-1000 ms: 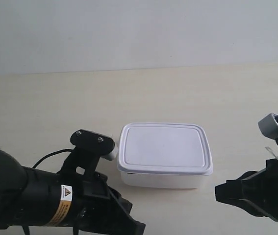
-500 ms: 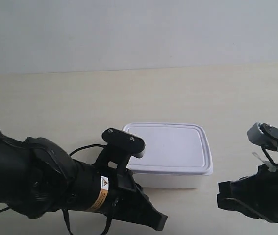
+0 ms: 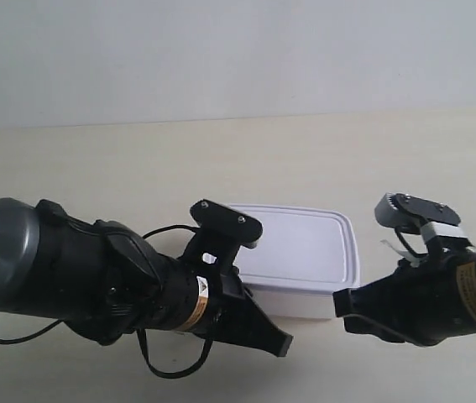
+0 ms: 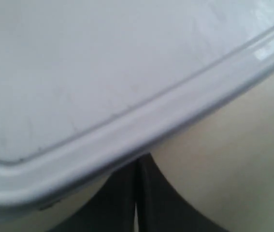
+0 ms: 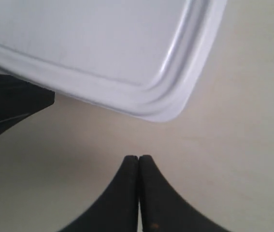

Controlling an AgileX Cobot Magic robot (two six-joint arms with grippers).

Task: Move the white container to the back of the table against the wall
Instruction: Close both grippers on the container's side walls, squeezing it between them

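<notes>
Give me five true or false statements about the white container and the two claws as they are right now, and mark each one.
1. The white container has its lid on. True.
2. The white container already sits against the wall. False: a broad stretch of bare table lies between them.
3. The right claw is shut, its tips together. True.
4. The right claw grips the white container's corner. False: a strip of table shows between its tips and the corner.
5. The left claw is spread wide open. False: its fingers are closed together, right by the white container's rim.
</notes>
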